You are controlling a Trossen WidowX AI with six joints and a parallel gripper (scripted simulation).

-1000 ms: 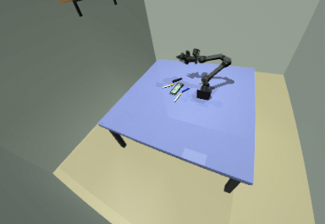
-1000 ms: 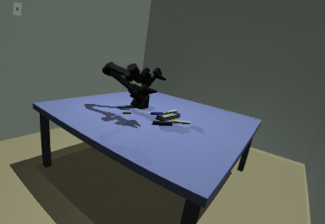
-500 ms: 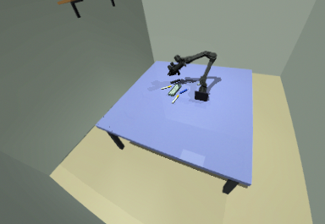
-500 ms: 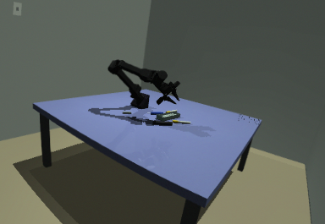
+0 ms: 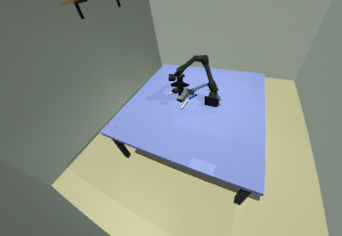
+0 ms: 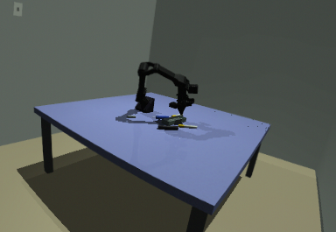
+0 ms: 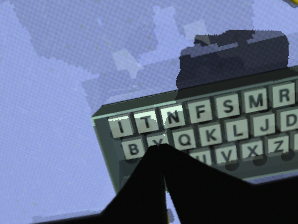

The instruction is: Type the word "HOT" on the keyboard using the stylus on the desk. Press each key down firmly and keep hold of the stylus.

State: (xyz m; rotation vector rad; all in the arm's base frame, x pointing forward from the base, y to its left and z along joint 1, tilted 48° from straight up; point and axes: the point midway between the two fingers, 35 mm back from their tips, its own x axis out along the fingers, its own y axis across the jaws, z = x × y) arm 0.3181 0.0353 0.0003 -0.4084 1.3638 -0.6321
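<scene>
black gripper (image 5: pixel 180 92) (image 6: pixel 181 113) (image 7: pixel 158 152) shut over the small keyboard (image 5: pixel 183 95) (image 6: pixel 174 120) (image 7: pixel 106 145).
from here i see the arm (image 5: pixel 208 70) (image 6: pixel 164 72) arched over the blue desk (image 5: pixel 223 135) (image 6: pixel 131 142) (image 7: pixel 45 165), its fingers pointing down with their tips together and nothing caught between them; up close they partly cover the y key (image 7: pixel 158 142), with the t key (image 7: pixel 145 122) just beyond. in the exterior view a black pen (image 6: pixel 168 128) and a yellow-and-white pen (image 6: pixel 188 126) lie on the near side of the keyboard, a blue pen (image 5: pixel 193 96) (image 6: pixel 162 117) and another yellow one (image 5: pixel 184 104) (image 6: pixel 176 116) on the far side. the stylus must be out of the hand; which of these loose pieces it is, i can't tell.
</scene>
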